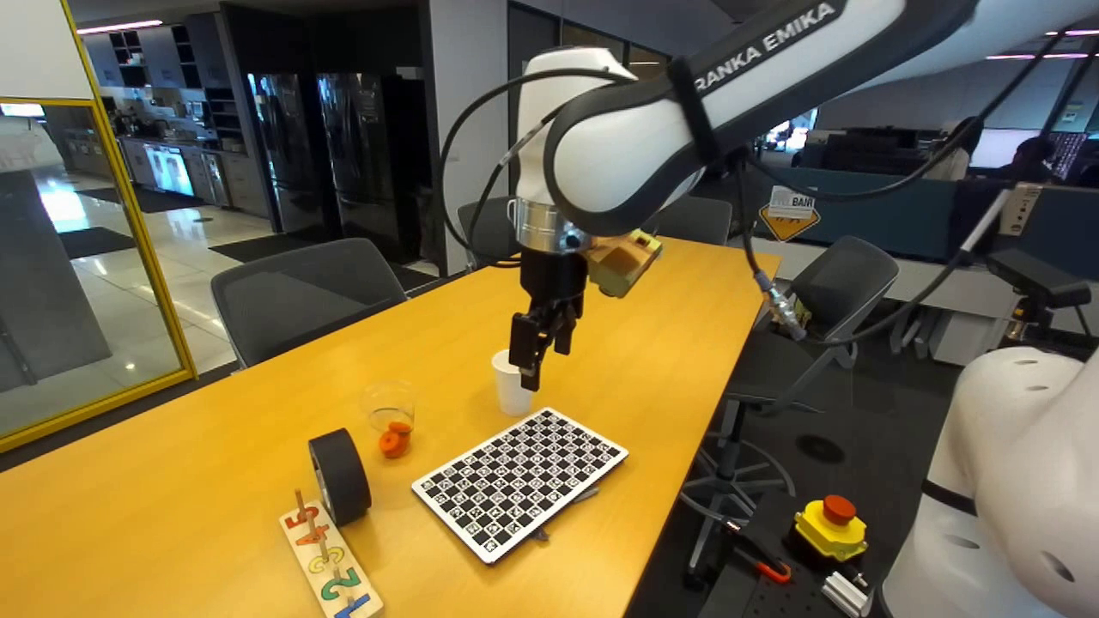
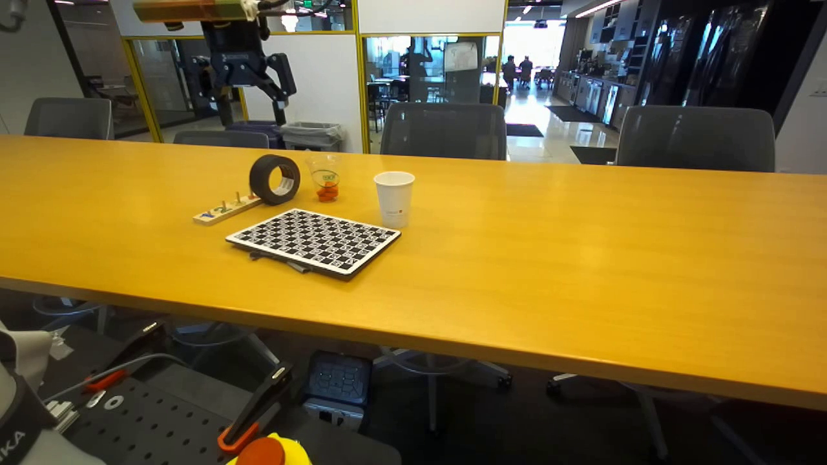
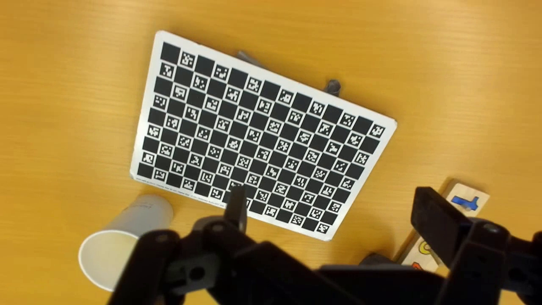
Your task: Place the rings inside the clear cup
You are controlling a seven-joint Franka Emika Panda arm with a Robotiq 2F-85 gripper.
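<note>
Grey chairs (image 2: pixel 443 131) line the long wooden table (image 2: pixel 581 258), with dark refrigerators (image 1: pixel 354 159) and a glossy floor (image 1: pixel 185 232) beyond

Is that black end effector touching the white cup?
Apart. An exterior view shows the end effector hanging higher than the white cup and off to one side, with a plain gap between them.

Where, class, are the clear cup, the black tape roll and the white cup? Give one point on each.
Clear cup (image 2: pixel 324 173): in an exterior view, on its see-through wall.
Black tape roll (image 1: pixel 345 477): in an exterior view, on its curved outer side.
White cup (image 3: pixel 144 217): in the wrist view, on its outer wall.
</note>
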